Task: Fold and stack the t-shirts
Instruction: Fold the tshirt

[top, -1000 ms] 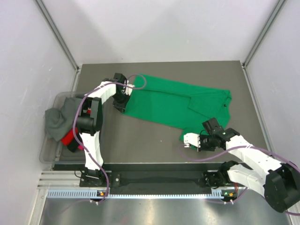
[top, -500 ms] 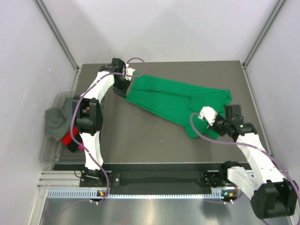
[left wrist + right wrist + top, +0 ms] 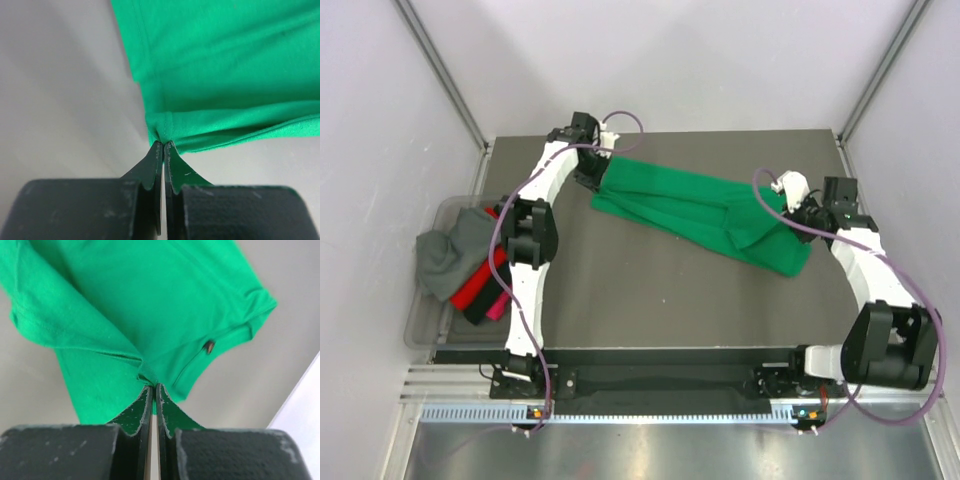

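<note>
The bright green t-shirt [image 3: 695, 208] lies stretched across the far half of the table, folded over along its length. My left gripper [image 3: 597, 172] is shut on its near-left corner, jaws pinched on the hem. My right gripper [image 3: 798, 205] is shut on the shirt's right end [image 3: 149, 371], lifted a little above the table. Grey [image 3: 448, 252], red [image 3: 482, 283] and pink [image 3: 497, 303] t-shirts lie bunched in the bin at the left.
A clear plastic bin [image 3: 424, 325] sits off the table's left edge. The dark table top [image 3: 640, 300] lies in front of the green shirt. Grey walls close in at left, right and back.
My right gripper has carried the shirt's near hem from the front of the table back and to the right, folding the shirt over. My left gripper has shifted further back with its corner.
</note>
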Robot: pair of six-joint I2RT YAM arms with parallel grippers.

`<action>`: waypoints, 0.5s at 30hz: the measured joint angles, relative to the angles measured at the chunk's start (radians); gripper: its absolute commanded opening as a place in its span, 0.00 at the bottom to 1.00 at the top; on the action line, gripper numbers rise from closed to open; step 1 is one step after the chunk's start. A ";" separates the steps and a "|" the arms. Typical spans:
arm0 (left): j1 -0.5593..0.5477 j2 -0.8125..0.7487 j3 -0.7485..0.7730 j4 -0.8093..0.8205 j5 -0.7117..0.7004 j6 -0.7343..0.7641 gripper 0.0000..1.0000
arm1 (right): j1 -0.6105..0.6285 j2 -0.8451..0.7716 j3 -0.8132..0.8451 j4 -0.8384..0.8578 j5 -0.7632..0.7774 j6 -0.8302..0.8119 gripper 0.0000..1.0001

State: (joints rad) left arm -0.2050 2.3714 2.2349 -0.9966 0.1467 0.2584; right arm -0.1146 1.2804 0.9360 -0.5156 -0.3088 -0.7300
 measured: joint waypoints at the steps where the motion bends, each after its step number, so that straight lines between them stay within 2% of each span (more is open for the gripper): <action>1: -0.001 0.018 0.019 0.002 -0.003 0.002 0.00 | 0.000 0.027 0.017 0.015 0.000 0.012 0.00; 15: -0.021 0.077 0.064 0.131 -0.041 0.009 0.00 | -0.003 0.331 0.201 0.160 0.035 0.139 0.00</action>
State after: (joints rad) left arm -0.2260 2.4489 2.2993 -0.8658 0.1055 0.2676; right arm -0.1177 1.6112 1.1374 -0.3557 -0.2741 -0.5907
